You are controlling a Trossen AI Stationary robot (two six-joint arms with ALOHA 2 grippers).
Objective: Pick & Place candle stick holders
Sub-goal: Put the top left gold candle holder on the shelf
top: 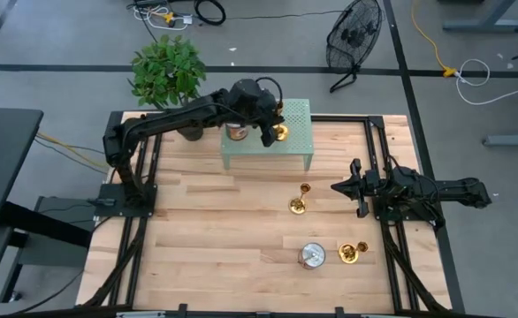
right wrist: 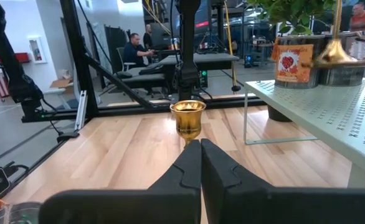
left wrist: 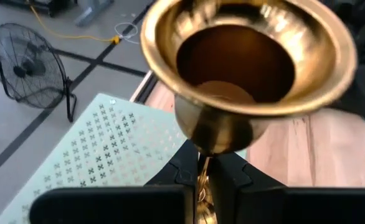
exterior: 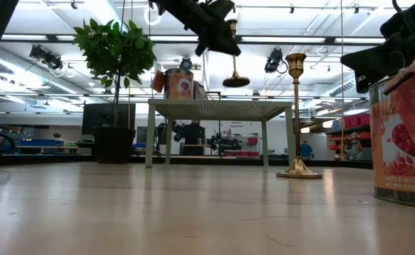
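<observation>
My left gripper [top: 271,132] hangs over the green perforated stand [top: 294,146] at the table's far side, shut on a gold candle stick holder [exterior: 234,67]. That holder's round base [exterior: 236,81] is a little above the stand's top. A second holder [top: 300,201] stands upright on its base mid-table, straight ahead of my right gripper [right wrist: 200,148], which is shut and holds nothing at the table's right side [top: 337,187]. A third holder [top: 352,253] is near the front right. My left gripper pinches the holder's thin stem [left wrist: 202,177] between its two fingers, just below the cup top [left wrist: 245,56]. The fingers come from the table's left, slanting down, and lie across the stem. The holder hangs upright, base down, clear of the stand.
A tin with a red label [top: 235,131] stands on the stand beside the held holder. Another silver-lidded tin [top: 311,256] sits near the front, left of the third holder. A potted plant [top: 167,71] stands at the far left corner. Bare wood lies at the table's left and middle.
</observation>
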